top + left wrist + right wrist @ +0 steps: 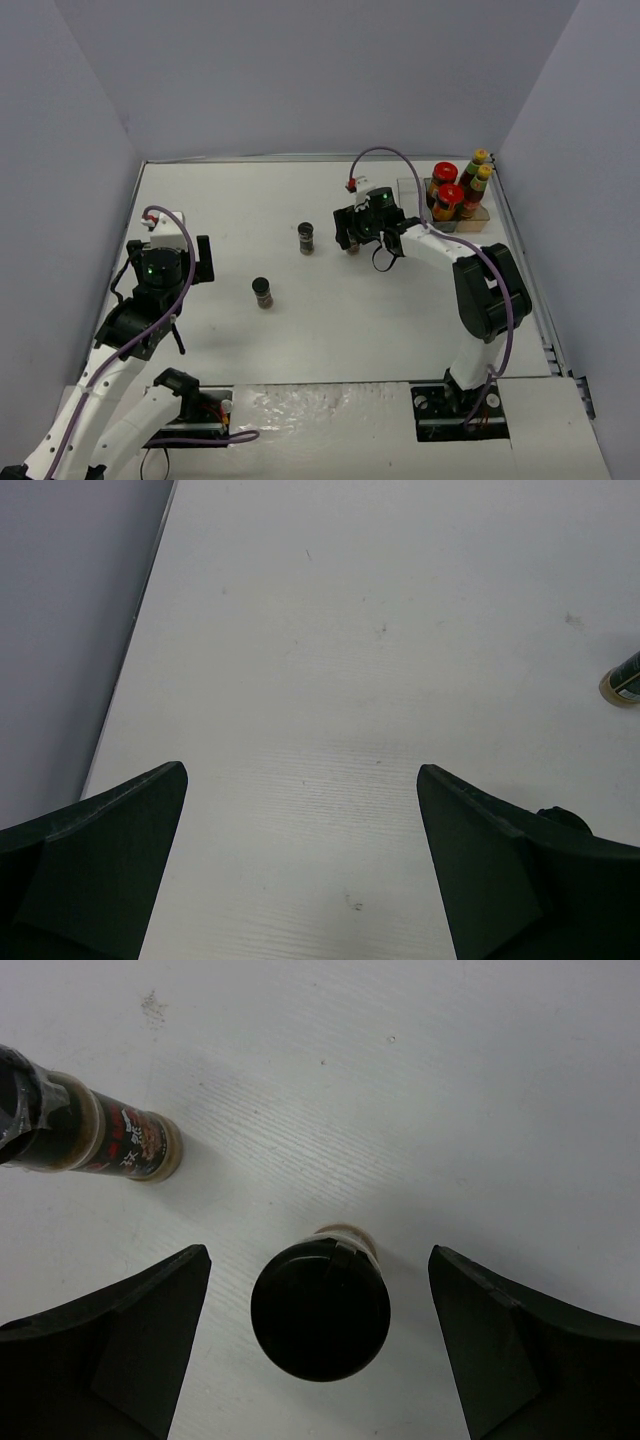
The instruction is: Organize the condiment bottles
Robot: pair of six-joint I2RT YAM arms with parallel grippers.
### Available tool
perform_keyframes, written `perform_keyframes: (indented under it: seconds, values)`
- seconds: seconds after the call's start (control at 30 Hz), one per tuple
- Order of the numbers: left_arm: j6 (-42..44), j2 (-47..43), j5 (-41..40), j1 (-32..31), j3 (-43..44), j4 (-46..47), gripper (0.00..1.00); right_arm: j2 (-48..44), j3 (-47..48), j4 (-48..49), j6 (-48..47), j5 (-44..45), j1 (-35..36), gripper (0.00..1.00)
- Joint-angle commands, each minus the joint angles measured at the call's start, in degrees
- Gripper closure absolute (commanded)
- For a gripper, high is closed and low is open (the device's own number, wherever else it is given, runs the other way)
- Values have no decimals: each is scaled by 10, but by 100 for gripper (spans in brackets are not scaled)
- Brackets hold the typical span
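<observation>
Two red-lidded jars (443,172) (449,197) and two yellow-capped sauce bottles (479,160) (482,179) stand in the tray (473,217) at the back right. Two black-capped jars (306,237) (263,292) stand upright on the table's middle. A third black-capped jar (320,1305) stands between the fingers of my right gripper (320,1252), which is open and not touching it; in the top view the gripper (352,237) mostly hides it. The jar to its left also shows in the right wrist view (95,1138). My left gripper (302,770) (203,259) is open and empty over bare table at the left.
The tray's near-left compartment (411,190) holds nothing. Grey walls close in the table on the left, back and right. A jar's base (624,678) shows at the right edge of the left wrist view.
</observation>
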Motion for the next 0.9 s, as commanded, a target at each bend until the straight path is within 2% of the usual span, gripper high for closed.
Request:
perform_keyframes:
  seconds: [0.0, 0.3, 0.43, 0.6, 0.87]
  values:
    - [2, 4, 0, 3, 16, 28, 3, 1, 29, 46, -22, 21, 8, 19]
    - [1, 3, 2, 2, 16, 29, 3, -28, 17, 38, -31, 59, 15, 60]
    - [1, 2, 2, 2, 17, 29, 3, -52, 31, 26, -44, 87, 13, 84]
    - [1, 2, 1, 3, 16, 29, 3, -69, 71, 14, -51, 136, -6, 91]
    - [2, 2, -1, 2, 16, 29, 3, -33, 167, 10, -15, 157, -107, 94]
